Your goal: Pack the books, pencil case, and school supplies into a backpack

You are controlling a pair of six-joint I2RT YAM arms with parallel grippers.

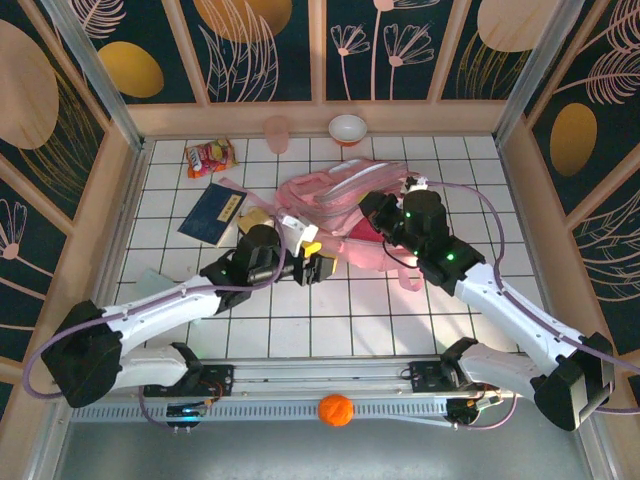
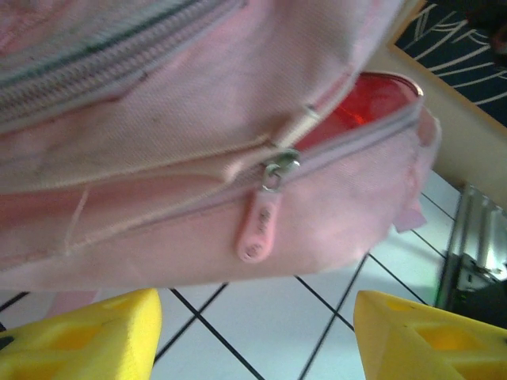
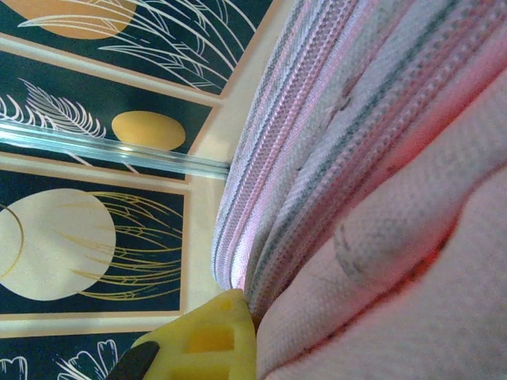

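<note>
The pink backpack (image 1: 335,200) lies in the middle of the tiled table. My left gripper (image 1: 312,265) hovers open just in front of it; in the left wrist view its yellow fingers (image 2: 79,336) stand wide apart over bare tile, below a pink zipper pull (image 2: 257,229) and a part-open pocket showing something red (image 2: 372,99). My right gripper (image 1: 372,212) is shut on the backpack's fabric (image 3: 380,237) beside a zip. The navy book (image 1: 212,213) with a yellow label lies left of the pack, a tan-yellow piece (image 1: 257,216) beside it. The pencil case is out of view.
A red-orange snack packet (image 1: 210,155) lies at the back left. A pink cup (image 1: 277,133) and a small bowl (image 1: 348,128) stand by the back wall. An orange ball (image 1: 336,409) rests on the rail between the arm bases. Wooden walls enclose the table.
</note>
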